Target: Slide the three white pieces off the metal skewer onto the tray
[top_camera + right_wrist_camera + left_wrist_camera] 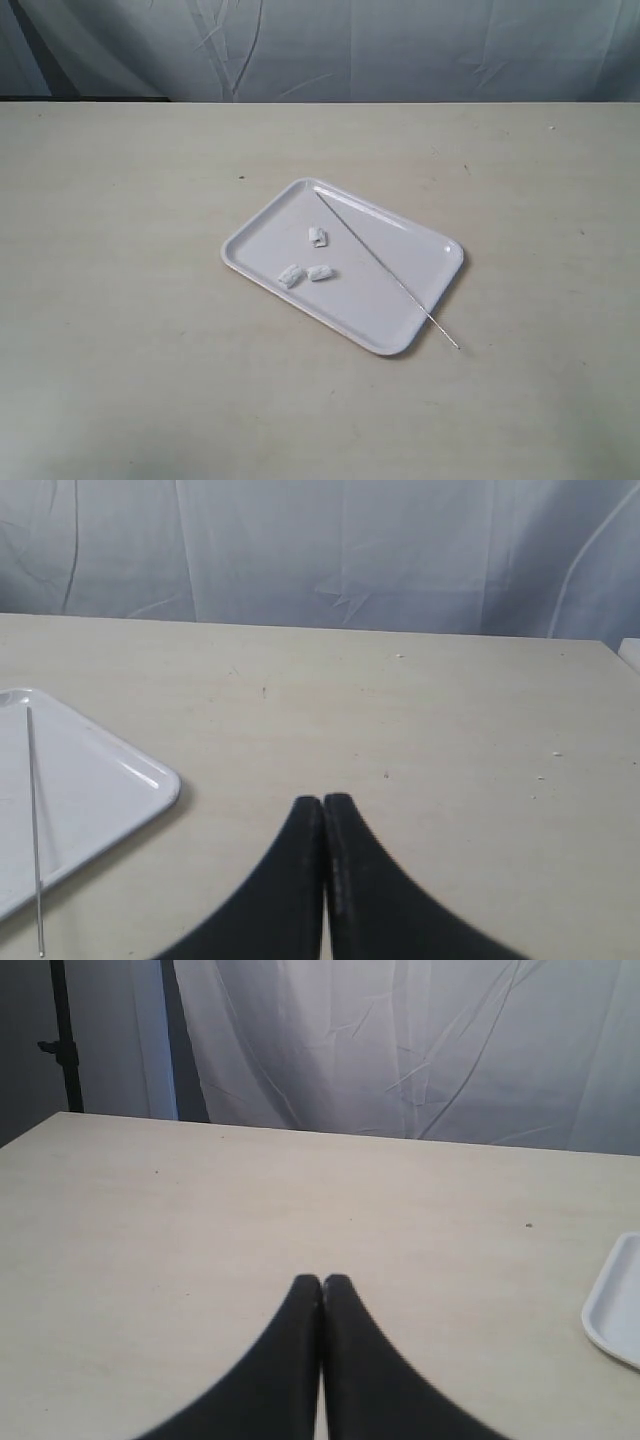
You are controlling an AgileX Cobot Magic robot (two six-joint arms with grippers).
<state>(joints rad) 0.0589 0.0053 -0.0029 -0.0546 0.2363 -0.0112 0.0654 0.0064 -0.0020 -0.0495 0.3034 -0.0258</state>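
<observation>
The white tray [400, 320] lies on the table near the middle of the exterior view. Three white pieces rest loose on it: one [316, 237] farther back, two [290, 275] [321, 272] side by side nearer the front. The metal skewer [385, 268] lies bare across the tray, its near end sticking out past the rim onto the table. Neither arm shows in the exterior view. My left gripper [322, 1278] is shut and empty above bare table, with the tray's corner [615, 1305] off to one side. My right gripper [323, 798] is shut and empty too, beside the tray [150, 770] and skewer [34, 810].
A pale wooden table [120, 300] spreads all round the tray. A wrinkled white cloth backdrop [400, 45] hangs behind the table's far edge. A dark stand pole [62, 1040] rises beyond the table's corner in the left wrist view.
</observation>
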